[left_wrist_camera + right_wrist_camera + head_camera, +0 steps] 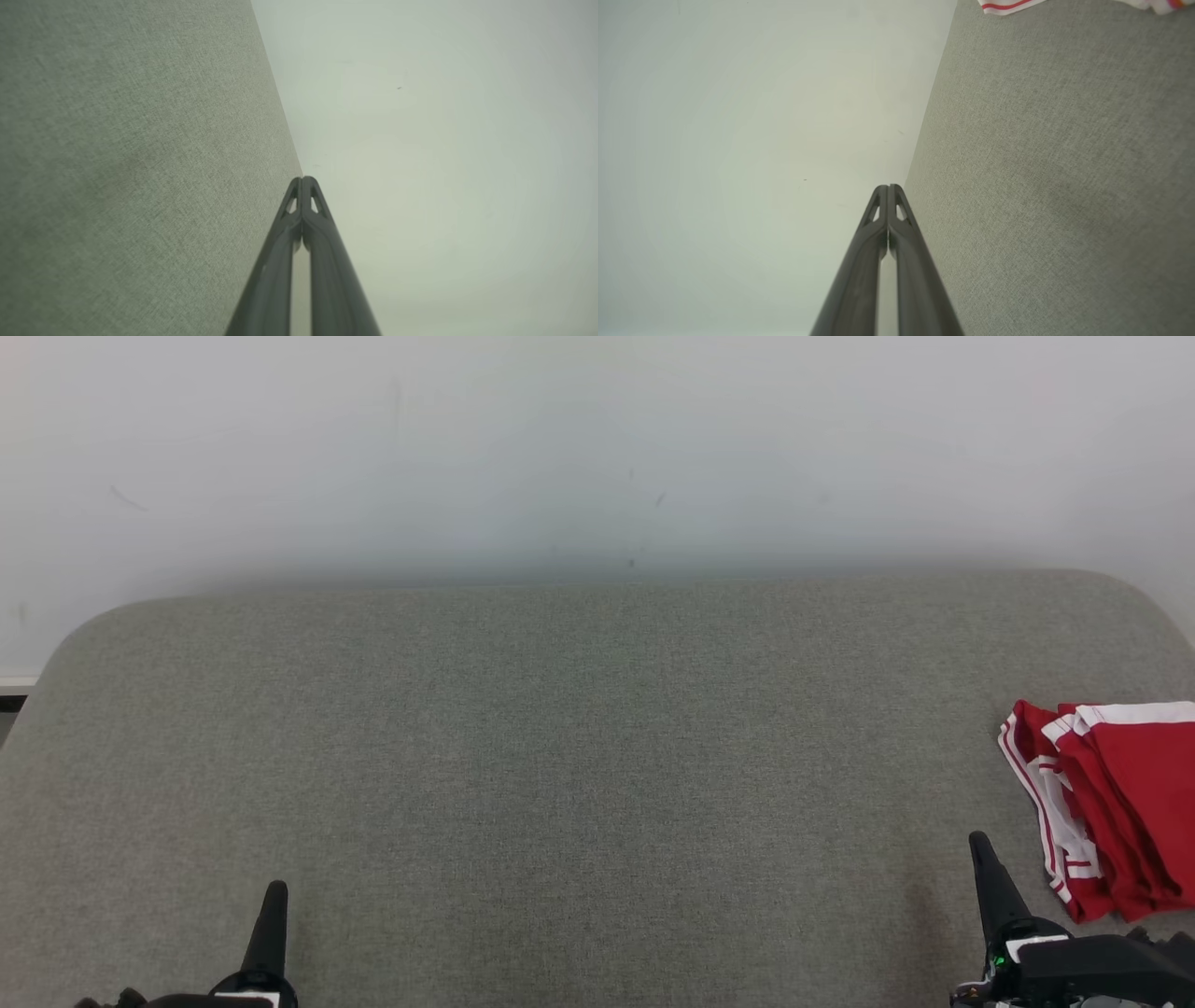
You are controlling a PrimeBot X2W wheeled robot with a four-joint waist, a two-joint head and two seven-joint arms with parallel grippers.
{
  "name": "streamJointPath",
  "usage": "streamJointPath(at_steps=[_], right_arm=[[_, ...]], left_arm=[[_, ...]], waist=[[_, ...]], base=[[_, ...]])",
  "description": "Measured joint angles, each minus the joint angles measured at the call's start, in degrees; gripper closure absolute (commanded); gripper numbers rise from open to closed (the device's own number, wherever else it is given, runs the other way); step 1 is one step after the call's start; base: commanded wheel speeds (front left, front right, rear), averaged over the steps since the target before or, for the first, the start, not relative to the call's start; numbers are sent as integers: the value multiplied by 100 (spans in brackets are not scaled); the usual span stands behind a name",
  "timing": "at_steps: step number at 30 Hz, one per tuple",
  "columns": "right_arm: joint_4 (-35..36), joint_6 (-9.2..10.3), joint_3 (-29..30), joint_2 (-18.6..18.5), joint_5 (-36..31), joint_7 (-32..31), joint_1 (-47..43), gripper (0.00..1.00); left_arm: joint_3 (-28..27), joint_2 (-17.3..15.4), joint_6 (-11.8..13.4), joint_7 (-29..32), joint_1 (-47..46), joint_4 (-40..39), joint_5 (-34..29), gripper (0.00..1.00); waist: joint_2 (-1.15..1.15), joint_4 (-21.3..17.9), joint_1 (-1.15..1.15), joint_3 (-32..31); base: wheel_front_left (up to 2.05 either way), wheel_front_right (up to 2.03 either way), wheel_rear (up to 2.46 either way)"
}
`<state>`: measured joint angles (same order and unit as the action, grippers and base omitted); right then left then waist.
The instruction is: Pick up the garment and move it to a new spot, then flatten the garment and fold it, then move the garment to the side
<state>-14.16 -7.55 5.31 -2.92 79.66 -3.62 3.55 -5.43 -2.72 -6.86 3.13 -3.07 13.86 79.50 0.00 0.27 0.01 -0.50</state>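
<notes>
The garment, red with white stripes, lies folded in a compact stack at the far right of the grey fabric surface, partly cut off by the head view's edge. A white, red-striped corner of the garment shows at the top of the right wrist view. My right gripper is shut and empty, a short way left of the garment's near edge. In the right wrist view its fingertips press together. At the lower left my left gripper is shut and empty, its tips touching.
The grey surface has rounded far corners and ends at a plain white wall. A bit of dark floor shows past its left edge.
</notes>
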Motion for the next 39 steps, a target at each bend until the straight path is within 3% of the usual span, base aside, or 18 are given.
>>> streamJointPath(at_steps=[29, 39], right_arm=[[8, 0, 105, -1, 1148, -268, 235, 100], [8, 0, 114, -1, 1278, -290, 249, 100]], left_arm=[[-93, -4, -30, 310, -282, 15, 1182, 100], [-101, -4, -55, 352, -289, 16, 1276, 100]], waist=[[0, -25, -1, 62], [0, -27, 0, 67]], base=[[0, 0, 0], [0, 0, 0]])
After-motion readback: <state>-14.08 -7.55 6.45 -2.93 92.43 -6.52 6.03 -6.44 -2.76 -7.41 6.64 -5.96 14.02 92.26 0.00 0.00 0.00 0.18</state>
